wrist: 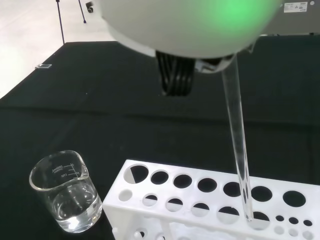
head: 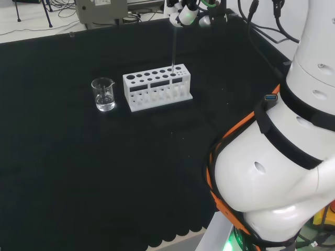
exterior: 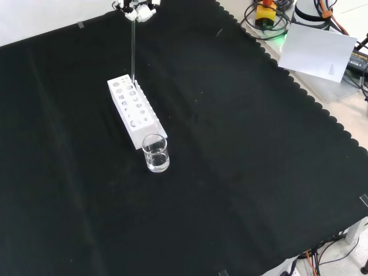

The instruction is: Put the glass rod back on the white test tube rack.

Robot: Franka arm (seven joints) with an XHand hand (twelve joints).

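Observation:
The glass rod (head: 172, 48) hangs upright from the hand (head: 184, 14), whose fingers pinch its top end at the far edge of the head view. The rod's lower tip reaches the top face of the white test tube rack (head: 157, 89), at a hole near the rack's right end in the head view. In the front view the hand (exterior: 137, 8) is at the top, and the rod (exterior: 133, 49) drops to the rack's (exterior: 135, 112) far end. The wrist view shows the rod (wrist: 238, 145) slanting down to a hole in the rack (wrist: 197, 202); I cannot tell how deep the tip sits.
A small glass beaker (head: 103, 94) holding a little clear liquid stands on the black cloth just left of the rack in the head view. It stands right in front of the rack's near end in the front view (exterior: 156, 153). The arm's white links (head: 277, 172) rise at the right.

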